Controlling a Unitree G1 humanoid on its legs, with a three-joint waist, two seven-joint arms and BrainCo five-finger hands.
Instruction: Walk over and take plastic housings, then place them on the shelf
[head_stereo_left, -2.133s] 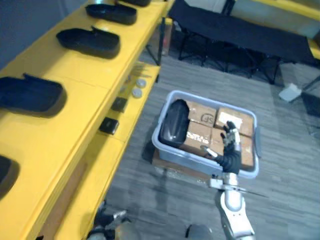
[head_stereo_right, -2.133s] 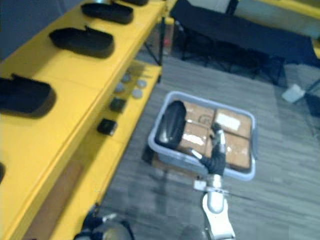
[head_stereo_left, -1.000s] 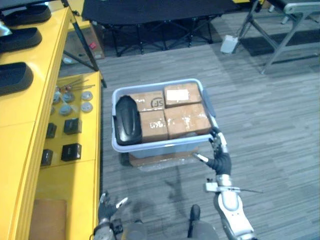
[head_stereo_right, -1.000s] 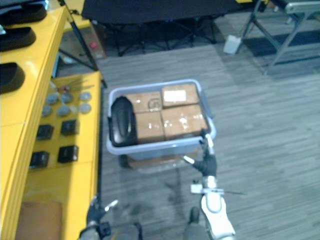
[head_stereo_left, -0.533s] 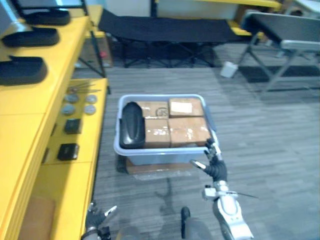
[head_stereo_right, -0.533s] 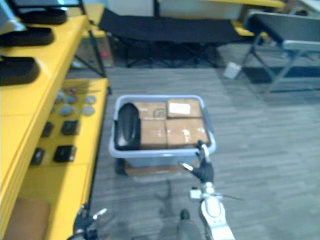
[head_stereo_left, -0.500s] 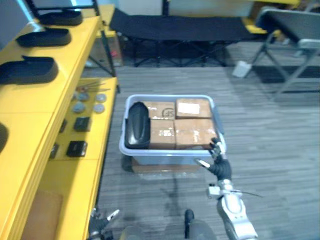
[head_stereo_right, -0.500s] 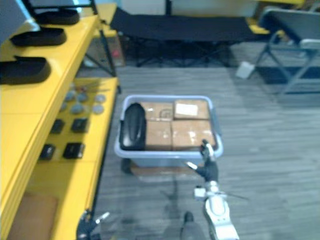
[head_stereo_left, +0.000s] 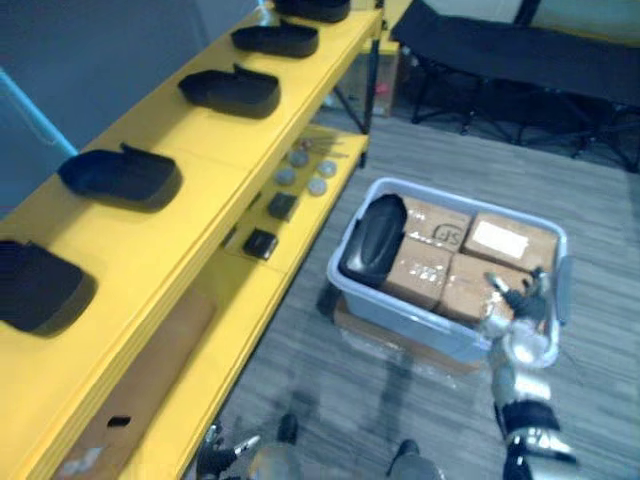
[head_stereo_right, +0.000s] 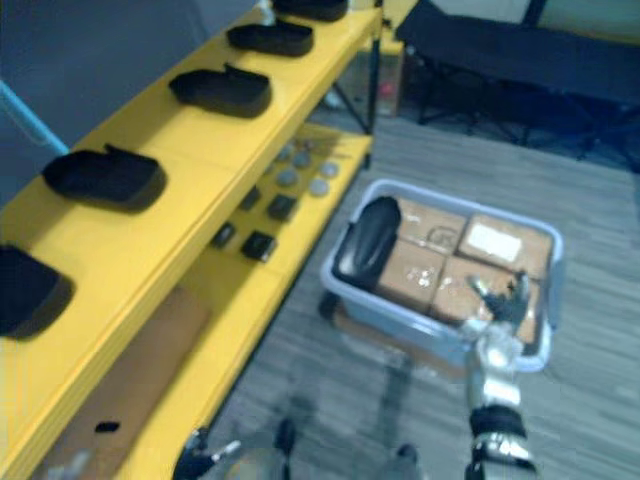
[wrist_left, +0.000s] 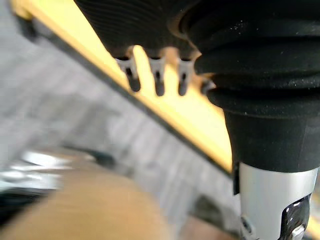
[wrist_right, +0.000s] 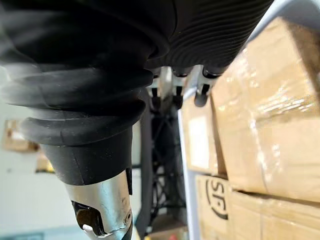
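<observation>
The yellow shelf (head_stereo_left: 205, 150) runs along my left. Its top level carries a row of black plastic housings (head_stereo_left: 122, 175) with bare gaps between them.

The grey bin (head_stereo_left: 420, 325) stands on the floor to the right of the shelf. It is packed with cardboard boxes (head_stereo_left: 420, 272).

The housing to collect (head_stereo_left: 372, 235) lies in the bin, between the boxes and the bin wall nearest the shelf, with its dark curved shell facing up.

The right hand (head_stereo_left: 515, 300) hovers over the bin's near corner with its fingers spread and nothing in it. It is well apart from the housing. The left hand (head_stereo_left: 222, 450) hangs low beside the shelf, relaxed and empty.

Hazards, as I judge them:
- Reaching across the boxes may snag the fingers on the bin rim or a box edge.
- The shell looks smooth and rounded, so a one-handed pinch may slip.
- The housing sits close against the wall, so a skewed pull may drag the bin.
- A careless set-down on the shelf may knock a neighbouring housing.
</observation>
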